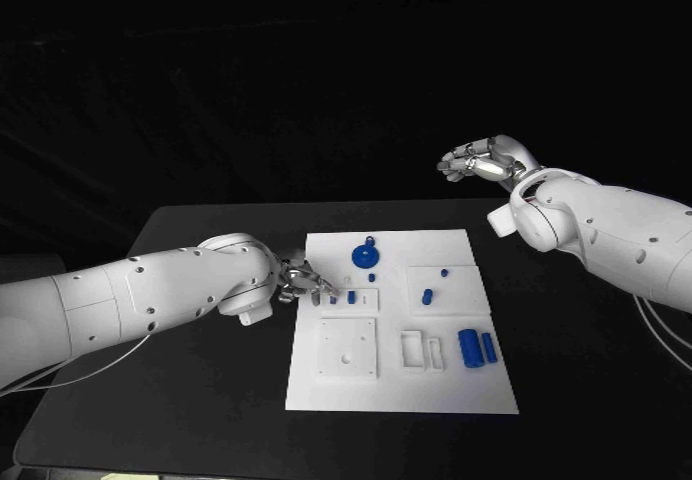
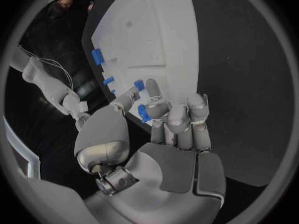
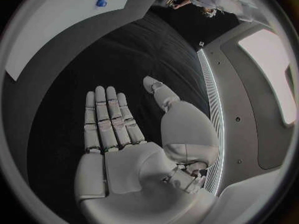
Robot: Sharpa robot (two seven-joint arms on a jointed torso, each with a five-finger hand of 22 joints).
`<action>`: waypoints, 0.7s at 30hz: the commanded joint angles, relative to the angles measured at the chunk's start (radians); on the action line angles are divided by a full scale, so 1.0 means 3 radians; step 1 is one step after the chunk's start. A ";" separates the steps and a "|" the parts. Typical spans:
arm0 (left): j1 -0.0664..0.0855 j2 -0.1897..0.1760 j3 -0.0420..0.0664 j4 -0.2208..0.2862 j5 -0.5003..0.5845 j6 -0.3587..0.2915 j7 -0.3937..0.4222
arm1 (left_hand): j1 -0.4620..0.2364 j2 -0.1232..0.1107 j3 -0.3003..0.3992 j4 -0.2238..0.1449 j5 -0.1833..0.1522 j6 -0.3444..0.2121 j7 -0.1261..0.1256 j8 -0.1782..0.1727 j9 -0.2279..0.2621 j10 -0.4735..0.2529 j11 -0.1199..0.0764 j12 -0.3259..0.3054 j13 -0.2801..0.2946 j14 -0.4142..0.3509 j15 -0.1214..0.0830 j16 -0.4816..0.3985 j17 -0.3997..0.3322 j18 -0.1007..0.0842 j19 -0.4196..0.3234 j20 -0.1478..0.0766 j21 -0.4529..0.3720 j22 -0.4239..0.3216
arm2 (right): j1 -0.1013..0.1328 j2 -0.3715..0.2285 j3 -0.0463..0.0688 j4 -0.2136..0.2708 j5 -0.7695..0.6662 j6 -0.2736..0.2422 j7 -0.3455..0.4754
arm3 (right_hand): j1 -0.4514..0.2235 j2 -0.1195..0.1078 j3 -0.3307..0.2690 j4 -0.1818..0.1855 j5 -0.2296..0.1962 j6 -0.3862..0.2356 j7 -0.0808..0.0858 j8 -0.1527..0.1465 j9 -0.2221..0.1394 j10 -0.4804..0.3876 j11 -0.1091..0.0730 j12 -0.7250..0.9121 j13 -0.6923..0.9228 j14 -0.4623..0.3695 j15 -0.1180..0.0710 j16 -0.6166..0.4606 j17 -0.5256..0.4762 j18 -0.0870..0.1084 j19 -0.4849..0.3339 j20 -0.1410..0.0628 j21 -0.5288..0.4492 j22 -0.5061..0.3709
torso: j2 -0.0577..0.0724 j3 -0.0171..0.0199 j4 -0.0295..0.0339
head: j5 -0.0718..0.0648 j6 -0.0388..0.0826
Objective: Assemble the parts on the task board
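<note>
The left hand (image 1: 302, 281) sits at the left edge of the task board (image 1: 433, 395), fingers curled in, nothing pinched between thumb and fingertips — above two short blue pieces (image 1: 352, 297) on the board. The right hand (image 1: 483, 160) hangs well above the far right of the black surface (image 1: 202, 400), fingers straight, side by side, thumb apart, holding nothing. On the white board lie a round blue disc (image 1: 366, 256) near the far edge and two blue cylinders (image 1: 477, 347) side by side toward the right — touching or not, I cannot tell.
</note>
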 commanded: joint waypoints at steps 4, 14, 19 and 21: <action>0.0052 -0.0053 0.0139 -0.0011 0.0252 0.0009 0.0100 | 0.0030 -0.0049 0.0003 0.0028 -0.0008 -0.0043 -0.0001 -0.0010 -0.0010 -0.0016 0.0017 -0.0021 0.0001 -0.0031 -0.0016 -0.0012 -0.0004 0.0060 -0.0013 -0.0312 -0.0002 -0.0009 | 0.0002 -0.0005 0.0002 -0.0011 -0.0014 0.0026 0.0014 | 0.0033 0.0009 -0.0024 -0.0003 0.0012 -0.0028 0.0006 0.0015 -0.0006 0.0007 0.0020 -0.0010 -0.0006 -0.0001 0.0017 -0.0015 -0.0005 0.0032 -0.0027 0.0007 -0.0020 0.0005 | -0.0004 -0.0001 0.0008 | -0.0009 -0.0001; 0.0146 -0.0140 0.0144 0.0016 0.0369 -0.0132 0.0142 | 0.0135 -0.0042 -0.0038 0.0010 -0.0003 -0.0626 0.0205 -0.0307 -0.0116 -0.0397 0.0204 -0.0323 -0.0117 -0.0330 0.0069 -0.0361 -0.0186 -0.0019 -0.0273 -0.0231 -0.0237 -0.0108 | 0.0002 -0.0013 0.0002 -0.0027 -0.0014 0.0024 0.0014 | 0.0033 0.0010 -0.0025 -0.0002 0.0012 -0.0028 0.0006 0.0016 -0.0008 0.0007 0.0020 -0.0010 -0.0009 -0.0001 0.0017 -0.0015 -0.0006 0.0033 -0.0027 0.0008 -0.0020 0.0005 | -0.0004 0.0000 0.0009 | -0.0012 -0.0007; 0.0146 -0.0147 0.0143 0.0030 0.0370 -0.0110 0.0143 | 0.0180 -0.0006 -0.0059 -0.0008 -0.0003 -0.0687 0.0226 -0.0333 -0.0125 -0.0440 0.0224 -0.0362 -0.0135 -0.0353 0.0087 -0.0404 -0.0215 -0.0036 -0.0299 -0.0222 -0.0272 -0.0127 | 0.0002 -0.0014 0.0002 -0.0024 -0.0014 0.0027 0.0014 | 0.0033 0.0011 -0.0025 -0.0001 0.0012 -0.0028 0.0006 0.0017 -0.0009 0.0008 0.0020 -0.0009 -0.0010 0.0000 0.0017 -0.0015 -0.0006 0.0033 -0.0027 0.0008 -0.0020 0.0006 | -0.0004 -0.0003 0.0007 | -0.0004 -0.0002; 0.0146 -0.0157 0.0143 0.0048 0.0349 -0.0122 0.0149 | 0.0207 0.0010 -0.0064 -0.0025 -0.0001 -0.0694 0.0228 -0.0334 -0.0125 -0.0446 0.0225 -0.0366 -0.0137 -0.0355 0.0089 -0.0410 -0.0220 -0.0039 -0.0301 -0.0221 -0.0277 -0.0129 | 0.0002 -0.0015 0.0002 -0.0025 -0.0014 0.0025 0.0014 | 0.0033 0.0012 -0.0025 -0.0001 0.0012 -0.0028 0.0006 0.0017 -0.0009 0.0008 0.0020 -0.0009 -0.0011 0.0000 0.0017 -0.0014 -0.0007 0.0033 -0.0027 0.0008 -0.0020 0.0006 | -0.0004 -0.0003 0.0008 | 0.0001 0.0002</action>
